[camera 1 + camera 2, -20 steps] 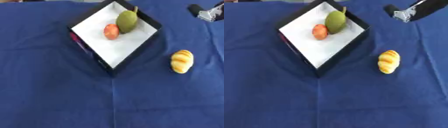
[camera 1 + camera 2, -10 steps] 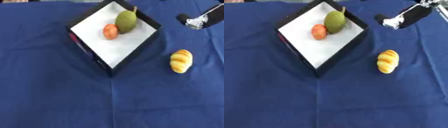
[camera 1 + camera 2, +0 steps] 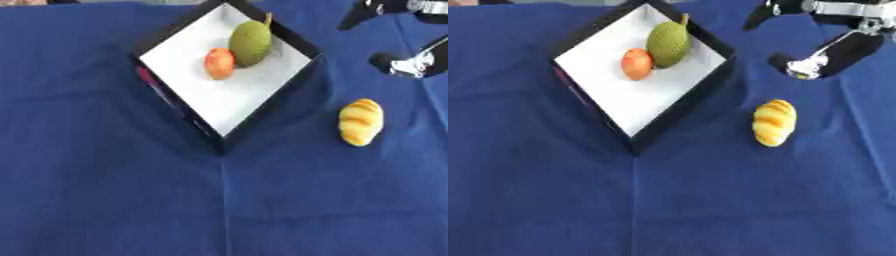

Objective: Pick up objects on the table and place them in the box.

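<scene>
A black box with a white floor [image 3: 227, 95] sits turned like a diamond at the upper middle of the blue cloth. Inside it lie a green pear-like fruit [image 3: 250, 41] and a small orange-red fruit [image 3: 219, 63], touching each other. A yellow bread roll [image 3: 774, 122] lies on the cloth to the right of the box. My right hand [image 3: 826, 50] hangs above and to the right of the roll, open, its fingers spread and holding nothing. The left hand does not show.
Blue cloth [image 3: 114, 200] covers the whole table, with a fold line running down the middle below the box. The right arm enters from the upper right corner.
My right hand has come down and leftward from the upper right corner toward the bread roll, and its fingers now spread apart. The box, fruits and roll have not moved.
</scene>
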